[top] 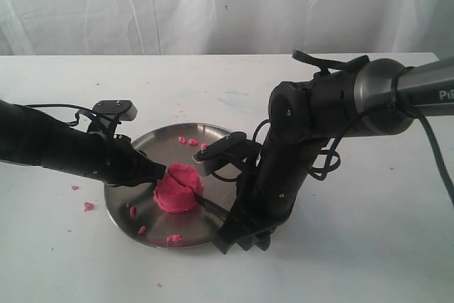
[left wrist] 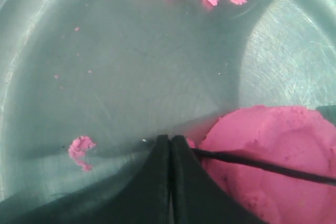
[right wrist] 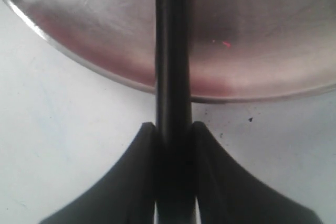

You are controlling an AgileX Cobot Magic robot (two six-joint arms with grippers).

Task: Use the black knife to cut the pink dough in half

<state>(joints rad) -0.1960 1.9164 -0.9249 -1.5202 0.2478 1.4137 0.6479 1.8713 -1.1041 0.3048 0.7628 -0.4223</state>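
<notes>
The pink dough (top: 178, 188) is one round mound on the steel plate (top: 213, 139). The black knife (top: 211, 204) reaches from my right gripper (top: 245, 230) into the mound's top; its thin blade (left wrist: 257, 163) lies across the pink dough (left wrist: 278, 145). My right gripper (right wrist: 173, 128) is shut on the black knife handle (right wrist: 172, 66) at the plate's near right rim. My left gripper (top: 159, 172) is shut, empty, its tips pressed against the mound's left side. In the left wrist view my left gripper (left wrist: 170, 139) touches the dough's edge.
Small pink crumbs (top: 190, 141) lie on the plate's far side, and more crumbs (top: 172, 238) sit near its front rim. Loose pink bits (top: 88, 206) lie on the white table left of the plate. A white curtain hangs behind the table.
</notes>
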